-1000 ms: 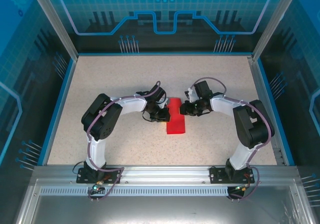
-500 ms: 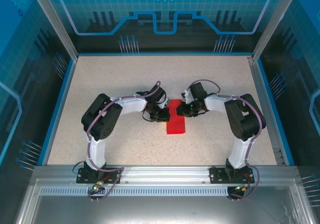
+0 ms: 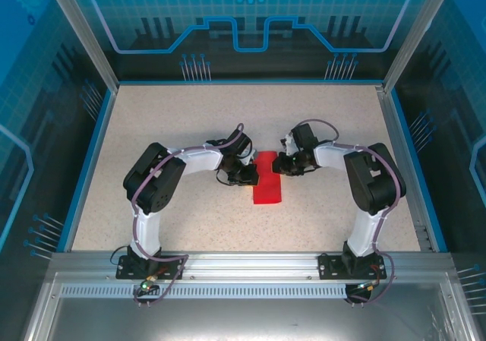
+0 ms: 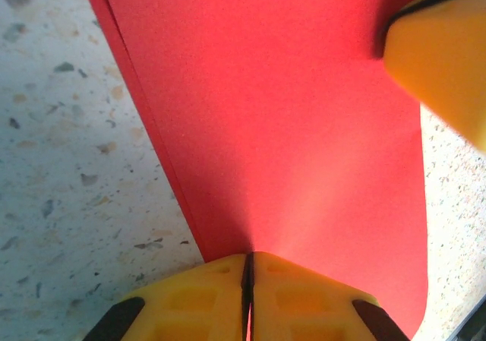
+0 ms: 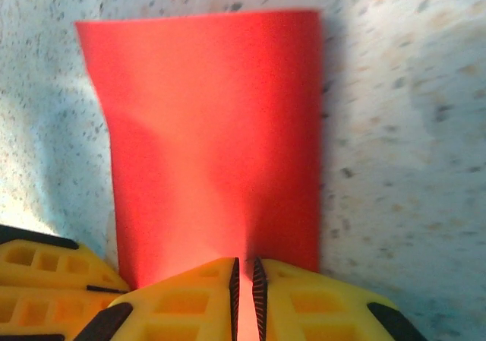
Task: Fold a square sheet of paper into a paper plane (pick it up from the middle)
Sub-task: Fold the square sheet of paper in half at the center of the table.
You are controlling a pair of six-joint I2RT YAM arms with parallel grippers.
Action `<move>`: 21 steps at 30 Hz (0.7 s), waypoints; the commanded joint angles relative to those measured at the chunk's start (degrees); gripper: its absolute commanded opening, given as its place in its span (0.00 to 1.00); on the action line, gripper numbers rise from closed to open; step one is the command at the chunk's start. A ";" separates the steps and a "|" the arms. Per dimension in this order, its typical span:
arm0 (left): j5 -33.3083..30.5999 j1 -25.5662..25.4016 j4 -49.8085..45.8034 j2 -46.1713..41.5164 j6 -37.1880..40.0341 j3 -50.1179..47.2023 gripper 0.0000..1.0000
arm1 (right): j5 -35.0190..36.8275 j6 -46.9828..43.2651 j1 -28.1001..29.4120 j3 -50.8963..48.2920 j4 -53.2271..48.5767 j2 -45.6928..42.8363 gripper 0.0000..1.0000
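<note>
The left jaws are clenched on one long edge of the red sheet of paper (image 4: pixel 288 113), with no gap between them. The right jaws are at the opposite edge, slightly open. The sheet (image 3: pixel 267 193), now a narrow layered strip, lies on the tabletop (image 3: pixel 190 113) between the arms, gripped about midway along its left edge. If both jaws pinched it so close together, any pull apart would likely tear it. Drifting together would buckle it into a stray crease, and uneven lifting could slide the layers out of line.
</note>
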 commanded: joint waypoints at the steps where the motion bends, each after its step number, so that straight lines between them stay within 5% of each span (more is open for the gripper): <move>1: -6.53 0.07 -5.10 2.59 1.24 -2.99 0.10 | 5.50 0.40 -1.10 0.71 -1.28 -2.57 0.16; 10: -6.64 0.10 -5.26 2.59 1.47 -2.75 0.10 | 1.54 3.89 4.14 0.84 2.02 -6.20 0.16; 21: -6.51 0.10 -5.44 2.08 1.58 -3.23 0.10 | 3.02 4.15 4.31 3.01 4.08 0.98 0.16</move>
